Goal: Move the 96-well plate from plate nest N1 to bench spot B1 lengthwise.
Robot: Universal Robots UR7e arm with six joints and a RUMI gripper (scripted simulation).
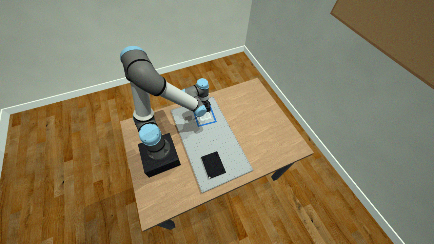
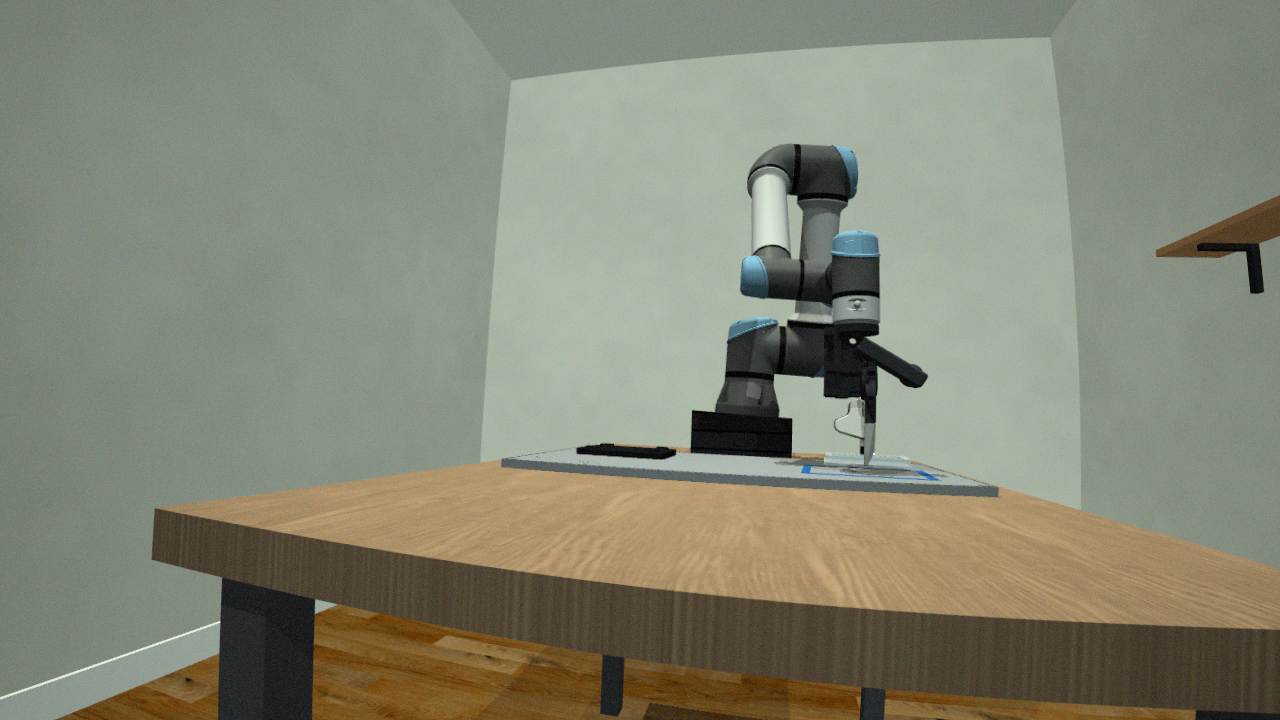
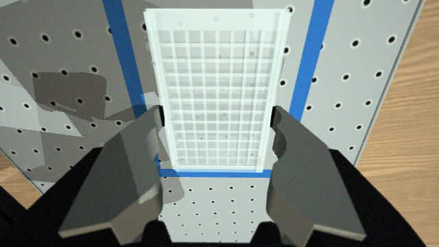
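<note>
Plate (image 3: 216, 92), clear, gridded: clamped across its short width by claw (image 3: 217, 118), leaving its length free to run along blue tape outline (image 3: 310, 62). Position: low inside outline on perforated board (image 3: 346, 103), judged ready for release. Black nest (image 1: 213, 164) vacant, well apart.

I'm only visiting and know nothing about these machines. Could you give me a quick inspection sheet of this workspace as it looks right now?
Surface: wooden table carrying a grey perforated board.
Job's things: clear 96-well plate low inside the blue taped outline, lengthwise; black plate nest has no plate in it.
Clutter: nothing seen.
Grippers: gripper shut on the plate's long sides.
Cables: nothing seen.
Surroundings: black arm pedestal, wall shelf, wood floor.
</note>
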